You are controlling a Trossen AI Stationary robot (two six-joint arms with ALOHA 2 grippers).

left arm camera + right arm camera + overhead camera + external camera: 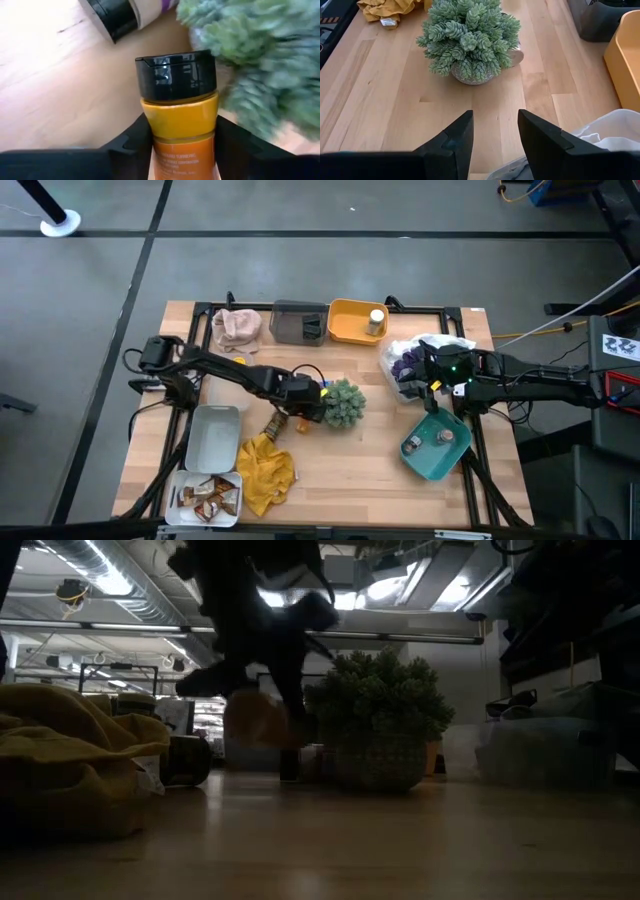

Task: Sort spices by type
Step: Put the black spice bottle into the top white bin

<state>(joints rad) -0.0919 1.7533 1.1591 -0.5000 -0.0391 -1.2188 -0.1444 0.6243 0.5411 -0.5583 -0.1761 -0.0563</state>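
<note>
Orange turmeric bottle [177, 115] fills the left wrist view, black flip cap away from the camera, body clamped between the two dark fingers [131, 145] of my left gripper [303, 396]. From above, that gripper sits mid-worktop, just beside the green spiky plant ball [342, 404]. A second jar with a black lid [125, 14] lies on its side on the wood close by.

Risks, as I judge them:
- Plant ball is very near the held bottle. A swing toward it could knock the cap or shove the plant.
- Grip is on the smooth body below the cap, and I cannot see how far down the fingers reach. A fast move may let the bottle twist or slide.
- Mustard-yellow cloth [265, 465] lies close to the gripper on the near side, so a low pass could snag it.
- Which bin takes this type is not settled from here: grey tray [212, 435], white tray [206, 496] with brown-orange packets [212, 492], yellow bin [352, 322] holding a white-capped jar [376, 320], dark bin [298, 323], teal bin [435, 445] with two small jars [444, 437].

Fingers:
- Left: closed to the bottle's width, holding it.
- Right gripper [495, 132]: parked at the right side of the worktop above the teal bin, beside a white plastic bag [425, 352]. Its fingers stand moderately apart, holding and touching nothing.
</note>
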